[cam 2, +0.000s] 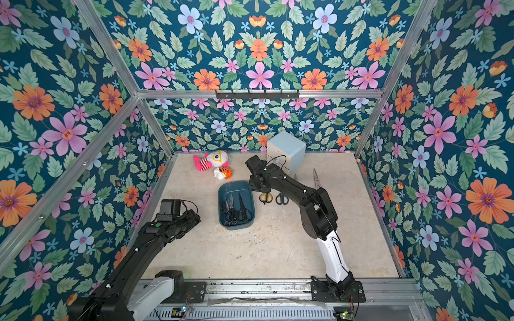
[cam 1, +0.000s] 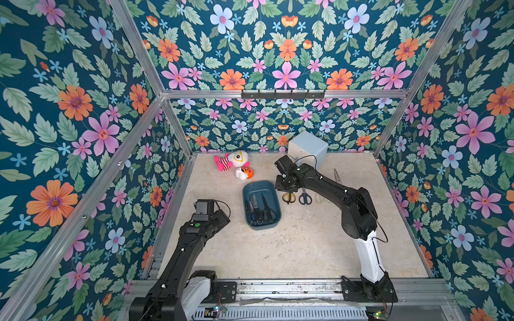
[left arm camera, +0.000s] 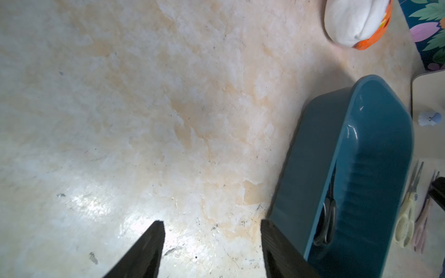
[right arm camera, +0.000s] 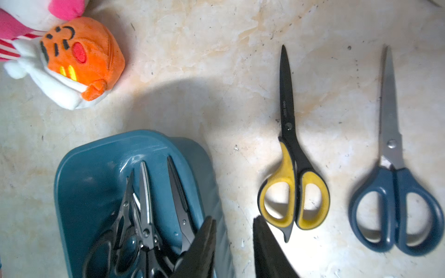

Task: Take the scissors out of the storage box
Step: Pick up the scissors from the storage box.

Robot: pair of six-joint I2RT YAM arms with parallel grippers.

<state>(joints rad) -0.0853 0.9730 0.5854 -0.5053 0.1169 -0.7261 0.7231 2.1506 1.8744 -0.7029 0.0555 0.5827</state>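
The teal storage box (cam 1: 258, 190) (cam 2: 235, 189) sits mid-table, and several black-handled scissors (cam 1: 261, 211) (right arm camera: 144, 216) lie in it. To its right, a yellow-black pair (cam 1: 289, 198) (right arm camera: 292, 183), a blue pair (cam 1: 305, 198) (right arm camera: 395, 192) and a cream pair (left arm camera: 407, 221) lie on the table. My right gripper (right arm camera: 233, 221) hangs open and empty over the box's right rim, just beside the yellow handles. On the other side, my left gripper (left arm camera: 213, 222) is open over bare table, next to the box's left wall (left arm camera: 313, 156).
Two plush toys (cam 1: 233, 161) (cam 1: 244, 173) lie behind the box. A pale blue drawer cube (cam 1: 308, 148) stands at the back, right behind my right wrist. One more slim pair of scissors (cam 1: 337, 175) lies near the right wall. Floral walls enclose the table.
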